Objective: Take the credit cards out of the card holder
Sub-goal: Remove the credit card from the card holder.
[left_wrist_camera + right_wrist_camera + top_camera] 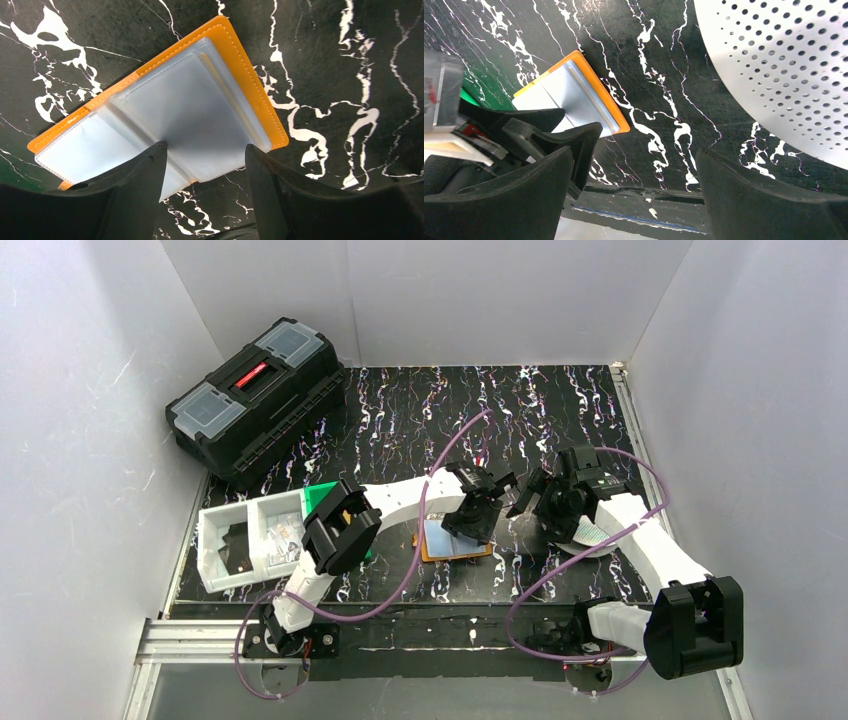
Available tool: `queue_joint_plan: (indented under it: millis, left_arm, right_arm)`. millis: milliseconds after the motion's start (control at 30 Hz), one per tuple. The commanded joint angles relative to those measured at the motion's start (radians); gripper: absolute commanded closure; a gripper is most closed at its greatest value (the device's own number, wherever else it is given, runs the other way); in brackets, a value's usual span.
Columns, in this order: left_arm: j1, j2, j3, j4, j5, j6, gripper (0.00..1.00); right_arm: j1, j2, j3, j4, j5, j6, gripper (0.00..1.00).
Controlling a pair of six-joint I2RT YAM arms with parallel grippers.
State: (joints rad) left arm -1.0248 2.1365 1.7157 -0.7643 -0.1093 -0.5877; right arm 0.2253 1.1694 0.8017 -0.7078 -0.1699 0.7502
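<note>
The card holder [250, 90] lies open and flat on the black table [420, 410] with white streaks. It sits in the middle of the table, close to the near edge. Its orange cover is down and its clear pockets [190, 105] face up. A thin yellow strip shows through one pocket, but I cannot tell if it is a card. No card sticks out of the pockets.

The left gripper [205, 150] hangs right over the near edge of the card holder. Its two black fingers [145, 175] stand apart, one near the fold and one at the right end of the clear pockets. They are not pinching anything, and the gap between them is wide enough to see the pocket in it.

The right gripper [634, 160] is just to the right of the card holder, over bare table. Its fingers are spread very wide and it holds nothing. In its own view the orange corner of the card holder shows beside its left finger, and the left gripper's black fingers show there too.

A round white disc [784, 65] full of little holes lies on the table to the right of the right gripper.

A green bin [322, 498] is to the left of the card holder, partly hidden by the left arm. Further left sits a white tray [215, 540] with two parts and some small things in it that are too small to make out. A black toolbox [255, 400] stands at the far left corner, well apart from the rest.
</note>
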Motion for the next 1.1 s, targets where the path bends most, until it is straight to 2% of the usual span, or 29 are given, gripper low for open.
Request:
queue_joint_plan:
  millis: [0, 267, 400, 633, 867, 967, 1067]
  left_arm:
    - [0.002, 0.022, 0.017, -0.045, -0.051, 0.015, 0.45]
    - [0.003, 0.063, -0.023, -0.07, -0.101, 0.016, 0.59]
    - [0.018, 0.058, -0.052, -0.043, -0.071, 0.031, 0.75]
    - [0.085, -0.004, -0.173, 0.096, 0.079, 0.066, 1.0]
    - [0.174, -0.064, -0.326, 0.261, 0.338, 0.057, 1.0]
    - [0.204, -0.063, -0.358, 0.289, 0.392, 0.049, 1.0]
    - [0.221, -0.053, -0.369, 0.3, 0.433, 0.046, 1.0]
  right_arm:
    - [-0.005, -0.025, -0.012, 0.005, 0.006, 0.001, 0.02]
    - [-0.004, -0.017, -0.009, -0.003, 0.004, -0.012, 0.02]
    - [-0.004, -0.002, -0.012, 0.0, -0.01, -0.023, 0.02]
    - [0.019, 0.042, -0.025, 0.033, -0.06, -0.044, 0.01]
    - [0.11, 0.093, 0.006, 0.11, -0.149, -0.036, 0.02]
    - [0.154, 0.133, 0.025, 0.134, -0.165, -0.023, 0.11]
    - [0.197, 0.175, 0.035, 0.158, -0.174, -0.009, 0.26]
